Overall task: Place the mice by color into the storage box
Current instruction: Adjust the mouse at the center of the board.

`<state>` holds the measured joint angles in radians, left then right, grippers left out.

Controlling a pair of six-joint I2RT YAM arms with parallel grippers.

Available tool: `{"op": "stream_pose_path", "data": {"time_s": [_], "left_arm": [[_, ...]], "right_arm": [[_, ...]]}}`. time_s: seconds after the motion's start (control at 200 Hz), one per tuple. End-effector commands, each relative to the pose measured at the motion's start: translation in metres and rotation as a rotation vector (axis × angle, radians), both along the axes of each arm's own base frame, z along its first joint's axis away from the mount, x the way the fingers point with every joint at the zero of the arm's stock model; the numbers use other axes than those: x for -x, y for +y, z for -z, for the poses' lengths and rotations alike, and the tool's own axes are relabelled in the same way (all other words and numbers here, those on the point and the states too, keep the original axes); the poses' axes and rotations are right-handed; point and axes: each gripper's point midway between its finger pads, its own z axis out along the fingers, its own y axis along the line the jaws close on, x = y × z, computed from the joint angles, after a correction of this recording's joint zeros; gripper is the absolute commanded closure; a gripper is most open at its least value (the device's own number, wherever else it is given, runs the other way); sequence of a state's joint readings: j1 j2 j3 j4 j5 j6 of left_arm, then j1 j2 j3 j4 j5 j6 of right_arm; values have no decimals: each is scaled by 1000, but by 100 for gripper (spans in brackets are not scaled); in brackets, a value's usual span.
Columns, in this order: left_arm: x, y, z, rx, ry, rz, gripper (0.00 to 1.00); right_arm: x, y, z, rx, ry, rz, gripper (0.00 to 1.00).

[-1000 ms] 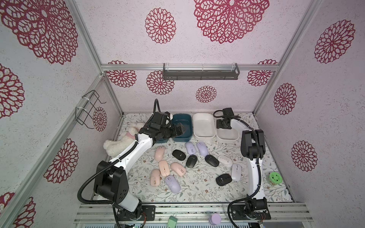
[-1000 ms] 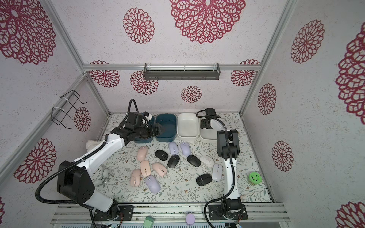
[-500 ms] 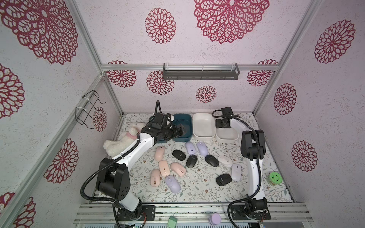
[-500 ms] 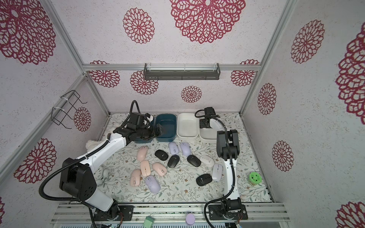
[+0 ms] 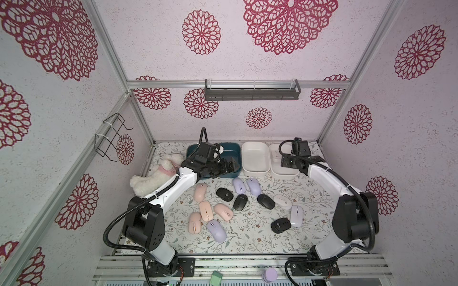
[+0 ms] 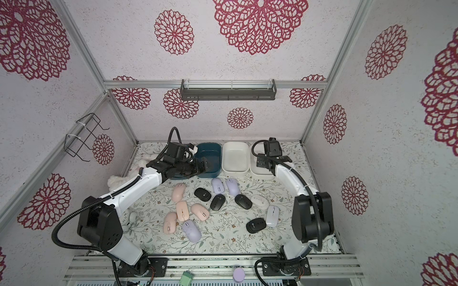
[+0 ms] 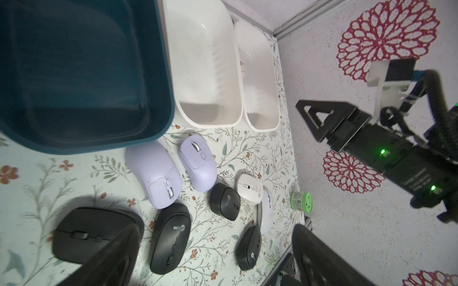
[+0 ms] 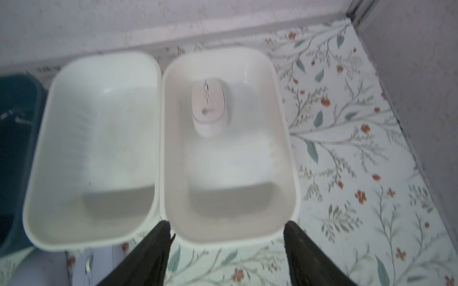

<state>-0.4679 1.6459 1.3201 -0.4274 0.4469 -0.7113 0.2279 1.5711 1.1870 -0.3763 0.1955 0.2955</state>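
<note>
Floral mat [image 8: 347,173]: white mouse [image 8: 210,109] lengthwise in bin [image 8: 290,148], wheel toward wall [image 8: 173,19].

The smooth white plastic rectangular bin [image 8: 282,148] holds a glossy white plastic oval mouse [image 8: 210,109]; near that bin, a lavender plastic oval mouse [image 7: 198,161] looks matt.

Left arm [image 5: 173,190]: was extended forward from its base, forearm angled inward.
Left gripper [image 5: 229,166]: was turned sideways toward the right arm; jaws were spread wide, nothing held.
Right arm [image 5: 327,180]: was stretched to the rear, elbow raised.
Right gripper [image 8: 226,225]: was tilted downward; fingers [image 8: 153,252] were parted, nothing gripped.
</note>
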Motion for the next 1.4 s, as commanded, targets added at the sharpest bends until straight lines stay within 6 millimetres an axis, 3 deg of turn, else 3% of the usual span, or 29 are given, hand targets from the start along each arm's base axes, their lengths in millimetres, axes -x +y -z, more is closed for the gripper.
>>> {"op": "stream_pose_path", "data": {"time_s": [0.0,0.095,0.175,0.28,0.405,0.51,0.711,1.096,1.191,1.396], "left_arm": [[10,-24,-2,22,9,67,2],[16,-31,-4,24,7,90,2],[18,-32,-7,19,-5,96,3],[19,-33,-8,18,-17,102,3],[19,-32,-5,0,-20,100,3],[19,-32,-5,-6,-20,100,3],[19,-33,-4,-15,-21,99,3],[19,-30,-8,-26,-36,90,3],[19,-29,-7,-32,-37,88,3],[18,-29,-7,-37,-34,88,3]], "right_arm": [[55,4,41,14,142,-6,22],[98,19,61,30,250,-85,21],[125,20,75,74,321,-106,18],[142,11,89,139,383,-107,16],[149,2,101,200,434,-103,13],[149,2,109,214,454,-112,12],[127,7,111,233,438,-118,7],[93,-32,121,95,416,70,16],[89,-24,124,19,414,61,21],[101,-14,127,-57,427,36,26]]}}
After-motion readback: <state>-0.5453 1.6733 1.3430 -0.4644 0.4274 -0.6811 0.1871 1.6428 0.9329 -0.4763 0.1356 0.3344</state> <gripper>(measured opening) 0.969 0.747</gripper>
